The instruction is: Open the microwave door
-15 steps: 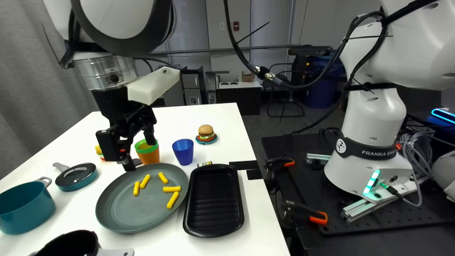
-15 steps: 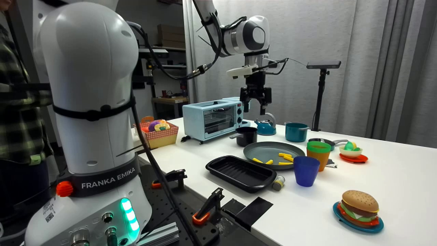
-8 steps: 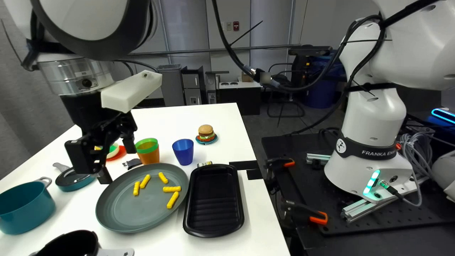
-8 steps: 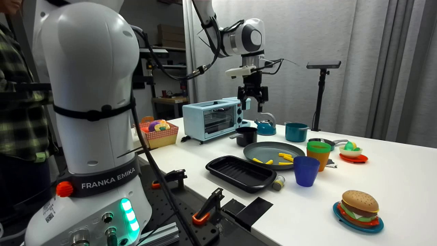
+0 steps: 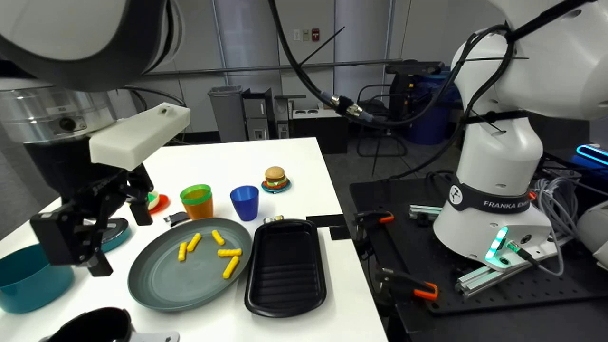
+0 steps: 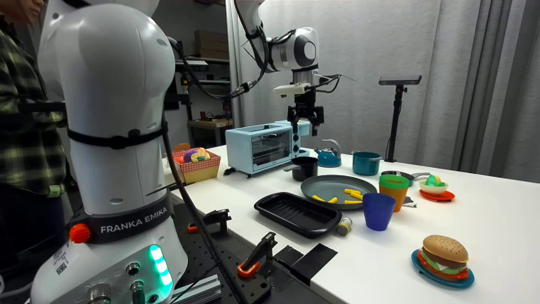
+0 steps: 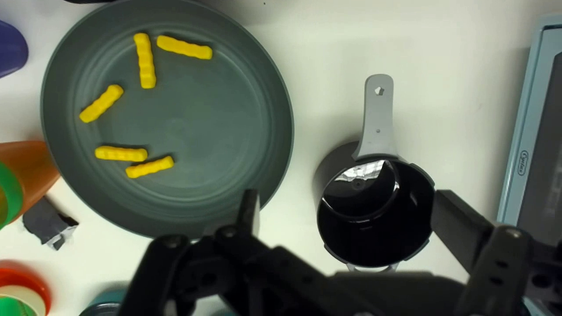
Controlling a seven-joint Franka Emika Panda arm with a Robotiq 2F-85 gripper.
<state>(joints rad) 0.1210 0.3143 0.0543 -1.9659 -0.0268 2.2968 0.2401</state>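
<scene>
In an exterior view, the light blue oven [image 6: 262, 145] stands at the far left of the white table [image 6: 485, 211], with its glass door [image 6: 273, 150] closed. The gripper [image 6: 304, 129] hangs in the air, pointing down, and hides a bit of the oven's right end; I cannot tell if they touch. Its fingers [image 7: 459, 228] are spread wide apart. Past them, the wrist view looks down into a black pot [image 7: 375, 215] with a gray handle [image 7: 378, 114].

In an exterior view, this pot sits near the oven's right corner. Behind it is a teal kettle [image 6: 329, 158], and farther right a teal pot [image 6: 366, 164]. Nearer is a big gray plate [image 7: 197, 109] with five yellow sticks [image 7: 184, 47] on it. In front of that is a black tray [image 6: 295, 213]. Right of the plate stand an orange cup [image 6: 395, 197] and a blue cup [image 6: 378, 212]. A burger [image 6: 445, 253] sits on a blue dish [image 6: 466, 281] at the near right. Left of the oven is a basket [image 6: 202, 172].
</scene>
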